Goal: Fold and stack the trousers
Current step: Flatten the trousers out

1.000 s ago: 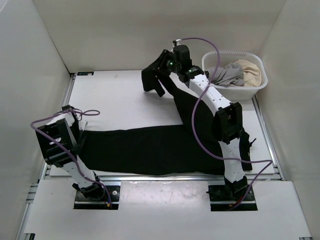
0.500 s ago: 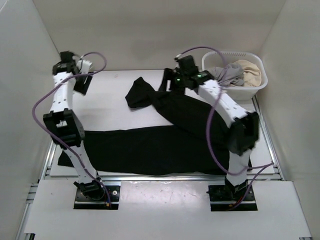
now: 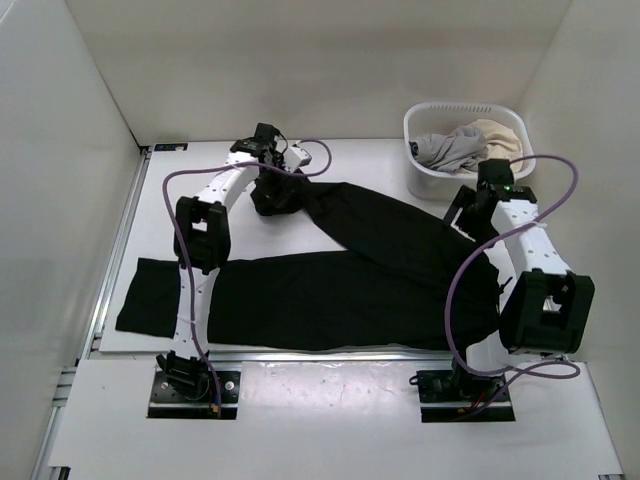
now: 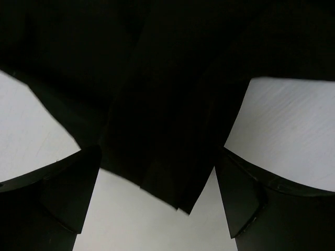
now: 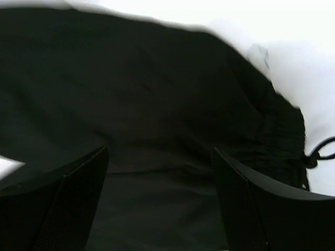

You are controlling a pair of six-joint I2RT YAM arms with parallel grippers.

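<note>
The black trousers [image 3: 330, 290] lie spread on the white table. One leg runs along the front from the left edge to the waist at the right. The other leg slants from the waist to the back middle and ends in a crumpled cuff [image 3: 275, 200]. My left gripper [image 3: 268, 185] hangs over that cuff, jaws open. In the left wrist view the cuff [image 4: 162, 146] lies between the spread fingers [image 4: 68, 193]. My right gripper [image 3: 465, 210] is open above the waist end. The right wrist view shows black fabric [image 5: 157, 104] and a drawstring [image 5: 319, 154].
A white laundry basket [image 3: 510, 125] with grey and beige clothes [image 3: 460, 148] stands at the back right, close behind my right arm. White walls enclose the table on the left, back and right. Purple cables loop off both arms.
My right gripper let go of the raised leg and drew back right toward the waist; the leg now lies flat. My left arm swung from the back left to the cuff.
</note>
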